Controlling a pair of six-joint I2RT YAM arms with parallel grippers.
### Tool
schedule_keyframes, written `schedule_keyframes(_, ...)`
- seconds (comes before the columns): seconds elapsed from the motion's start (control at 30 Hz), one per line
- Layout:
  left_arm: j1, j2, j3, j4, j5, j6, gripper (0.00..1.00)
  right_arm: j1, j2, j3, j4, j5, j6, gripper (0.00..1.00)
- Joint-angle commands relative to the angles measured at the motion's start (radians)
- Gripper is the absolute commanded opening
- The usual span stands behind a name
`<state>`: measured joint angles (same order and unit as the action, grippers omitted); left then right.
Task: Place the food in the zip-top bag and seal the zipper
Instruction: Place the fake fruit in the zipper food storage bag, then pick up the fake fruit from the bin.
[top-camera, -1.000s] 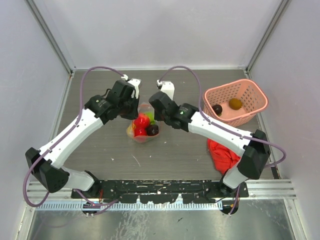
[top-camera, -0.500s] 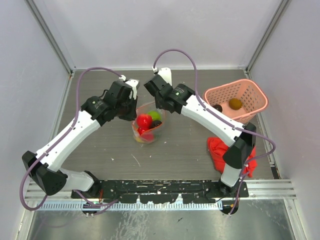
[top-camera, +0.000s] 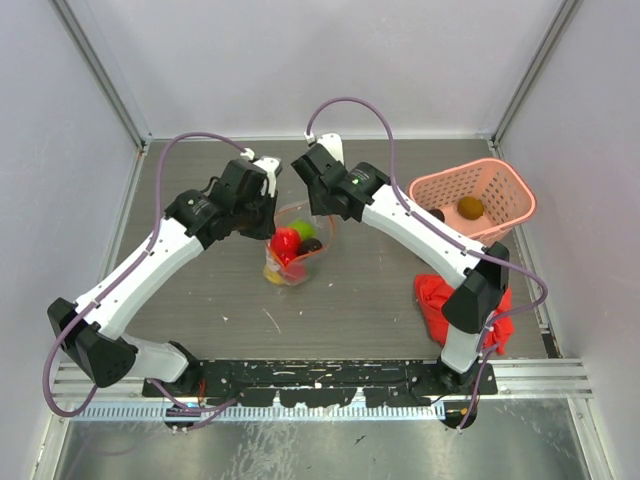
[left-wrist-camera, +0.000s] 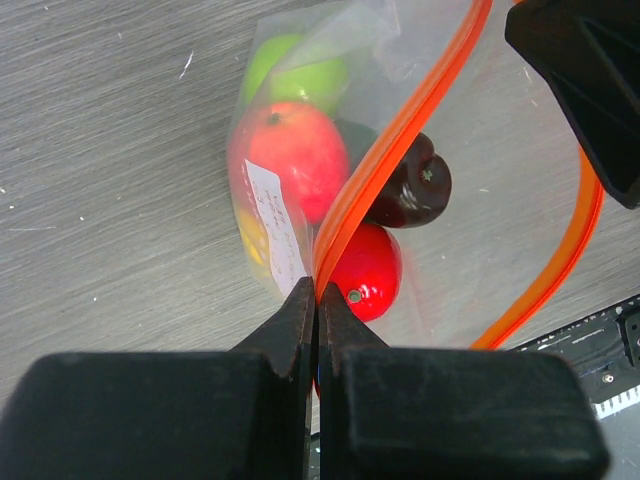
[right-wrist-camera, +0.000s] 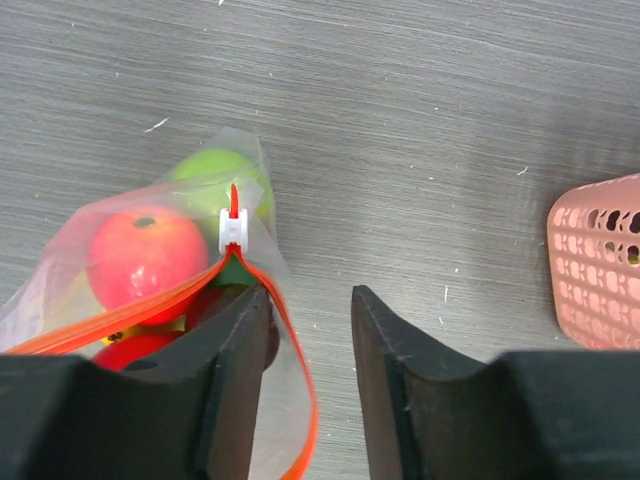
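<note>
The zip-top bag (top-camera: 292, 248) lies mid-table with red, green, yellow and dark brown food inside. In the left wrist view I see a red fruit (left-wrist-camera: 290, 155), a green one (left-wrist-camera: 296, 72), a dark brown one (left-wrist-camera: 412, 186) and the white label (left-wrist-camera: 280, 228). My left gripper (left-wrist-camera: 318, 288) is shut on the zipper (left-wrist-camera: 385, 150) at one end of the bag's mouth. My right gripper (right-wrist-camera: 308, 305) is open at the other end, just behind the white slider (right-wrist-camera: 232, 230). One side of the orange strip (right-wrist-camera: 303, 400) runs between its fingers. The mouth gapes open.
A pink lattice basket (top-camera: 500, 180) stands at the right rear with a dark fruit (top-camera: 434, 217) and an orange-brown fruit (top-camera: 470, 207) in it; its corner shows in the right wrist view (right-wrist-camera: 600, 260). A red cloth (top-camera: 448, 308) lies beside the right arm.
My right gripper has drawn back from over the bag toward the far side and turned. The bag has been pulled more upright and shifted slightly. The left gripper keeps its hold.
</note>
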<state>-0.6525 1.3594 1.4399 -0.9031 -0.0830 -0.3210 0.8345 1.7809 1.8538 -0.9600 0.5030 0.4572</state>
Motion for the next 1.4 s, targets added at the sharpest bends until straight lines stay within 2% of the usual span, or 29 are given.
schedule_keyframes(0.0,0.004,0.000,0.052,0.023,-0.014,0.013,0.00,-0.019,-0.087,0.014,0.011,-0.048,-0.034,0.48)
schedule_keyframes(0.23,0.004,0.010,0.063,0.024,-0.022,0.011,0.00,-0.083,-0.198,-0.030,0.005,-0.129,-0.056,0.66)
schedule_keyframes(0.37,0.004,0.015,0.061,0.026,-0.022,0.010,0.00,-0.176,-0.262,-0.074,0.005,-0.159,-0.061,0.75)
schedule_keyframes(0.47,0.004,0.016,0.062,0.026,-0.020,0.011,0.00,-0.265,-0.297,-0.115,0.007,-0.181,-0.072,0.78)
schedule_keyframes(0.77,0.004,0.015,0.065,0.020,-0.018,0.014,0.00,-0.589,-0.345,-0.274,0.067,-0.276,-0.111,0.84)
schedule_keyframes(1.0,0.004,0.014,0.065,0.018,-0.020,0.017,0.00,-0.827,-0.320,-0.404,0.180,-0.436,-0.137,0.84)
schedule_keyframes(1.37,0.004,0.021,0.064,0.016,-0.027,0.017,0.00,-0.953,-0.248,-0.626,0.494,-0.590,-0.177,0.85)
